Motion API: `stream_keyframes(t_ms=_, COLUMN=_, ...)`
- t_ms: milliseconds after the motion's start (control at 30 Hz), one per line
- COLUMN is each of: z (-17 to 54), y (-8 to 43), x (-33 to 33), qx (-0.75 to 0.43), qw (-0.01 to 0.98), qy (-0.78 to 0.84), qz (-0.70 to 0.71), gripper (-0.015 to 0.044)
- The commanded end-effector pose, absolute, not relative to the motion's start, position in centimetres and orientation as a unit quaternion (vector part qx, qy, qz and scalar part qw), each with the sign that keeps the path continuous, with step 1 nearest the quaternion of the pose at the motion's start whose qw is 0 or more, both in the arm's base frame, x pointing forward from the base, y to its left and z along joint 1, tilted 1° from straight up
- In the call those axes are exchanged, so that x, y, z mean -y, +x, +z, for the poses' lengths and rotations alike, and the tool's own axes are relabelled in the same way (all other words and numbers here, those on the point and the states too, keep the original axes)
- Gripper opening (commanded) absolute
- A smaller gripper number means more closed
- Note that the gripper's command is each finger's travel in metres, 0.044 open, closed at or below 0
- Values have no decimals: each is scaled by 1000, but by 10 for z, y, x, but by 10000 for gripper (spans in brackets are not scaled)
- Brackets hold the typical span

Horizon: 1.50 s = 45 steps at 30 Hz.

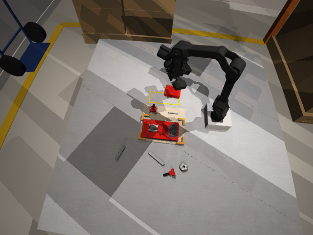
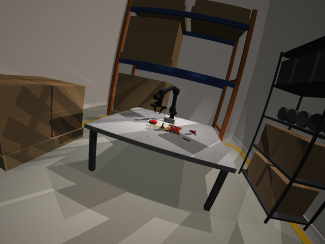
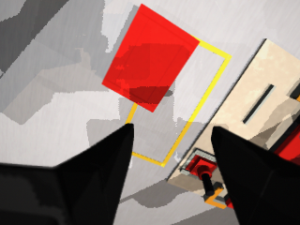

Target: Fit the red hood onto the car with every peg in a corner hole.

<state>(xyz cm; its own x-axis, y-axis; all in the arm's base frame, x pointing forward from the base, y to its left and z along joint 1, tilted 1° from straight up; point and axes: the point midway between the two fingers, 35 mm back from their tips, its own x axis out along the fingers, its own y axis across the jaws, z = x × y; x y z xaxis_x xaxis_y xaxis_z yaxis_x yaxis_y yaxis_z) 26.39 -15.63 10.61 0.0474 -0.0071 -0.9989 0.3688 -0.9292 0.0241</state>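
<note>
The red hood (image 1: 172, 92) (image 2: 152, 121) (image 3: 152, 61) lies on the table with a plain flat red face up, turned askew across one end of the yellow outline (image 1: 164, 103) (image 3: 202, 103). Its corner holes are not visible. My gripper (image 2: 157, 113) (image 3: 172, 131) is open and empty, well above the table near the hood; the fingers stand apart in the wrist view. The red chassis (image 1: 163, 135) (image 2: 173, 130) sits in the jig (image 1: 161, 111) (image 3: 267, 70) with the grey engine block (image 1: 153, 128) on its deck. The pegs are too small to make out clearly.
A red piece with a black stem (image 1: 153, 108) (image 3: 202, 165) stands on the jig's hood-side margin. Two grey bars (image 1: 120, 152) (image 1: 156, 157), a ring-like wheel (image 1: 185, 167) and another red and black piece (image 1: 171, 172) lie beyond the chassis.
</note>
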Motion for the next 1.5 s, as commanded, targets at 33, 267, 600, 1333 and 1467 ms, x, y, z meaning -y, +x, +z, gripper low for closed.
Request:
stream_keyframes(t_ms=33, z=95, y=261, x=161, qx=-277, qw=285, qy=660, qz=-637, gripper=367)
stream_keyframes(t_ms=267, z=87, y=260, x=167, qx=-436, qw=449, qy=562, qz=-541, gripper=440)
stream_keyframes(t_ms=600, z=75, y=256, x=176, qx=-602, qw=621, qy=362, qz=-348, gripper=440)
stream_keyframes(t_ms=1333, z=61, y=249, x=185, qx=-695, qw=716, qy=50, qz=-46, gripper=440)
stream_keyframes(t_ms=1467, z=61, y=249, x=185, qx=-695, qw=716, qy=50, qz=-46, gripper=440)
